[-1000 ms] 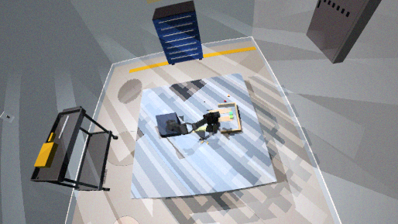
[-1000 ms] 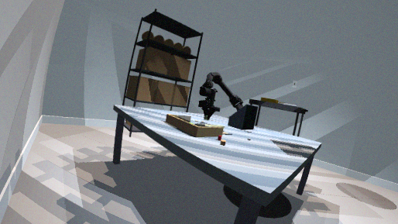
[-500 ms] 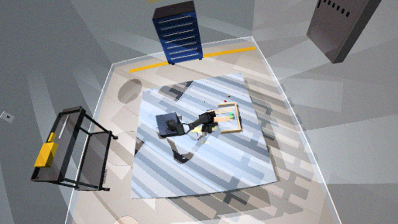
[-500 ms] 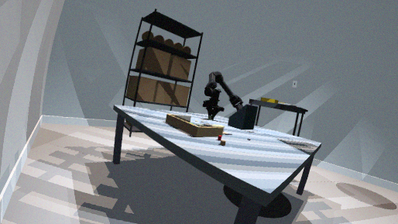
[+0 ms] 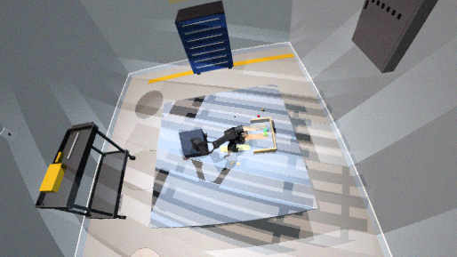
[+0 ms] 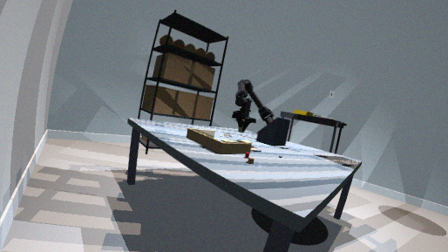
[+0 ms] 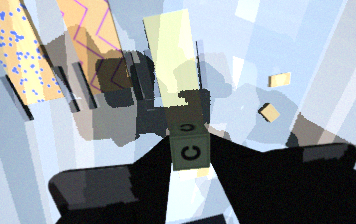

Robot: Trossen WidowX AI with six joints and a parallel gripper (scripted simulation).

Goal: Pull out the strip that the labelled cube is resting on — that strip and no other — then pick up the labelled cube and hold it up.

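The labelled cube (image 7: pixel 180 161), dark green with a black C on its faces, is between the fingers of my gripper (image 7: pixel 187 138) (image 6: pixel 241 128). The gripper is shut on it and holds it above the table. A pale yellow strip (image 7: pixel 172 55) (image 5: pixel 243 148) lies on the table below and ahead of the cube, partly in the arm's shadow. Two orange strips lie to its left in the wrist view, one with a magenta zigzag (image 7: pixel 92 30) and one with blue dots (image 7: pixel 22 60). Green blocks (image 5: pixel 265 132) show at the far ends of the orange strips.
A three-sided wooden frame (image 5: pixel 273 132) (image 6: pixel 233 148) stands around the far ends of the orange strips. Dark thin rails (image 7: pixel 85 85) flank the strips. Two small wooden blocks (image 7: pixel 279 79) lie to the right. A red piece (image 6: pixel 247 154) and a brown block (image 6: pixel 250 160) lie outside the frame.
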